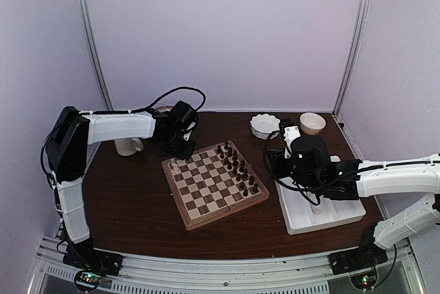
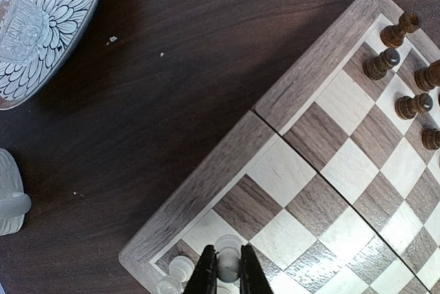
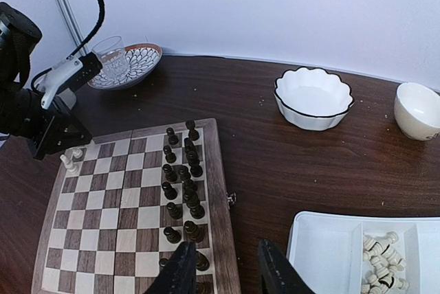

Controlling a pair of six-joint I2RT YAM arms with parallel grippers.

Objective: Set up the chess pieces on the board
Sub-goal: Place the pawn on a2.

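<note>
The wooden board point(image 1: 206, 194) lies mid-table, with dark brown pieces point(image 1: 237, 167) in two rows along its right side. My left gripper point(image 1: 180, 150) is over the board's far left corner. In the left wrist view it point(image 2: 227, 268) is shut on a cream-white chess piece point(image 2: 228, 261) near a corner of the board point(image 2: 206, 177). Two more cream pieces point(image 2: 180, 266) stand beside it. My right gripper point(image 3: 230, 270) is open and empty, above the table between the board point(image 3: 103, 218) and the tray. Several cream pieces point(image 3: 381, 259) lie in the tray.
The white tray point(image 1: 344, 215) sits right of the board, under my right arm. A scalloped white bowl point(image 1: 265, 126) and a cream cup point(image 1: 312, 123) stand at the back right. A patterned plate point(image 2: 48, 26) with a glass point(image 3: 110, 53) and a white mug point(image 1: 128, 145) stand at the back left.
</note>
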